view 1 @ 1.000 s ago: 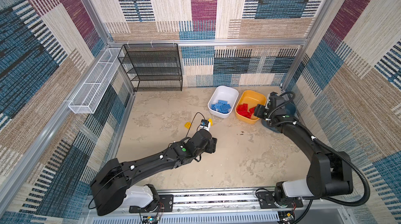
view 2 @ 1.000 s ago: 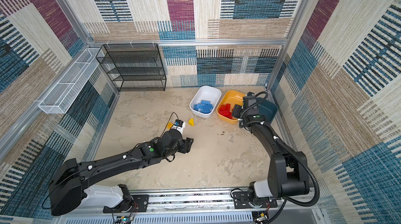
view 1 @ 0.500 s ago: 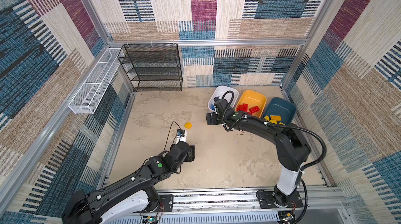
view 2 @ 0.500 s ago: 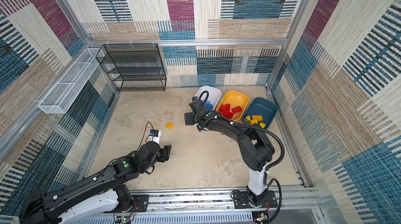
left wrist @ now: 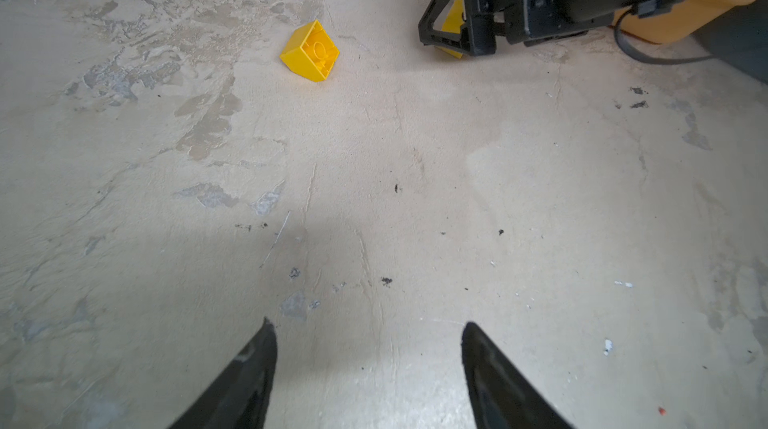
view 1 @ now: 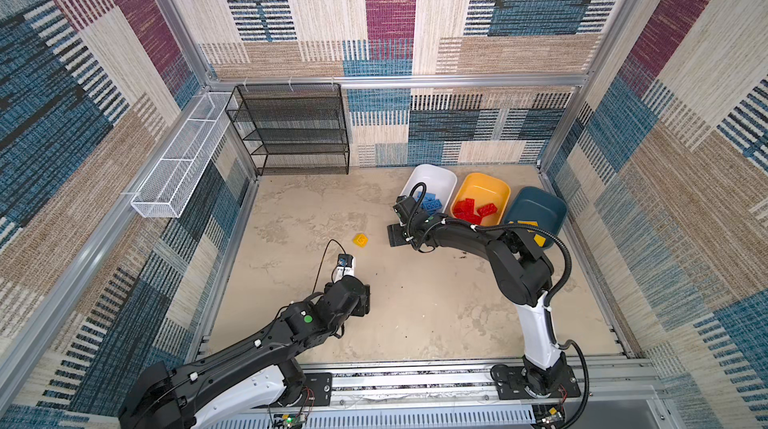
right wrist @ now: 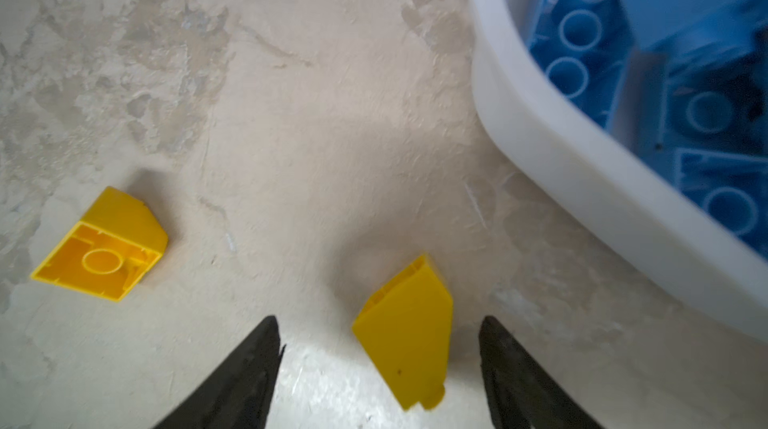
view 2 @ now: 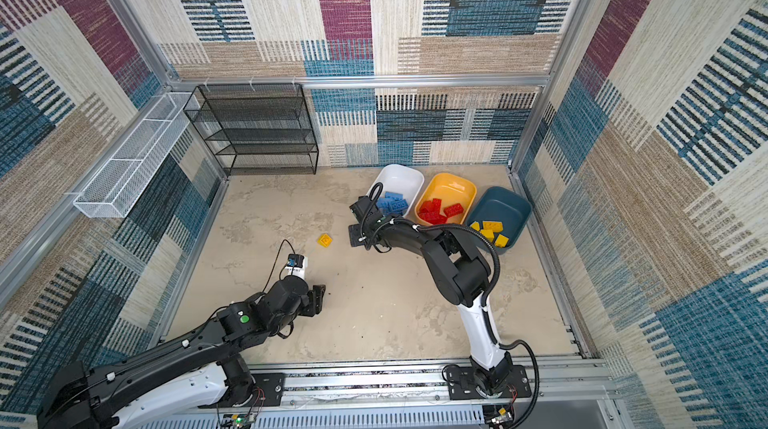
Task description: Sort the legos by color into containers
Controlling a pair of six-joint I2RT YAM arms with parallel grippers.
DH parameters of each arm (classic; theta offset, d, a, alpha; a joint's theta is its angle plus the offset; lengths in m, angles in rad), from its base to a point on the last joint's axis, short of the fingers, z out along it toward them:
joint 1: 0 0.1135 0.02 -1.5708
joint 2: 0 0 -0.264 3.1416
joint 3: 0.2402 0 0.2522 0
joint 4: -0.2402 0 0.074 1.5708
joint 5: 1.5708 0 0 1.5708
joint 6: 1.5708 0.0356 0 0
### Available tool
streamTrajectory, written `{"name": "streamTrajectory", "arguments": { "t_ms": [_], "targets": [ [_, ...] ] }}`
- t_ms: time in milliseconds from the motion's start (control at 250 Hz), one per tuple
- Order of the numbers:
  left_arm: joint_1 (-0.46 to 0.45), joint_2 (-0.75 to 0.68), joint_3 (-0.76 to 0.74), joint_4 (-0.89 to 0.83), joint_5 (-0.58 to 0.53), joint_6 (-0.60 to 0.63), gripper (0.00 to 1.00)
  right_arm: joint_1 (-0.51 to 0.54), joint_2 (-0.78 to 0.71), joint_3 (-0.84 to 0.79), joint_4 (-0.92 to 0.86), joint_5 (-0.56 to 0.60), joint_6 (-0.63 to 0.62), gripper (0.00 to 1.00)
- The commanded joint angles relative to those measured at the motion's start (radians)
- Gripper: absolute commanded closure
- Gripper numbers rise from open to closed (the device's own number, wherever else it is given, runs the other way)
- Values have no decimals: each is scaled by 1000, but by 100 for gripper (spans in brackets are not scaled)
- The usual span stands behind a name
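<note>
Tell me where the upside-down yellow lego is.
In a top view the upside-down yellow lego lies on the floor just left of the right gripper, untouched.

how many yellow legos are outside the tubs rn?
2. One sloped yellow brick lies upside down on the open floor; the second yellow brick lies between the open jaws of the right gripper, beside the white tub. Another could hide under the right arm.

A robot lab test cell: silver aluminium frame (view 1: pixel 395 82), patchwork woven fabric walls (view 1: pixel 390 3), 2 black-and-white robot arms (view 1: pixel 519 277) bolted to a grooved metal rail (view 1: pixel 415 381).
</note>
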Motion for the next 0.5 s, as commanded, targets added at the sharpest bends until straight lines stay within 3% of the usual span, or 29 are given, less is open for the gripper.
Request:
{"name": "streamTrajectory", "arguments": {
  "t_ms": [0, 380, 496],
  "targets": [
    [2, 19, -7, 30, 13, -17, 29, 2, 35, 33, -15, 39, 2, 30],
    [7, 31, -4, 44, 15, -11, 29, 10, 80, 64, -28, 62, -2, 65],
    [8, 39, 8, 48, 21, -8, 29, 15, 54, 54, -30, 70, -2, 66]
  ]
}}
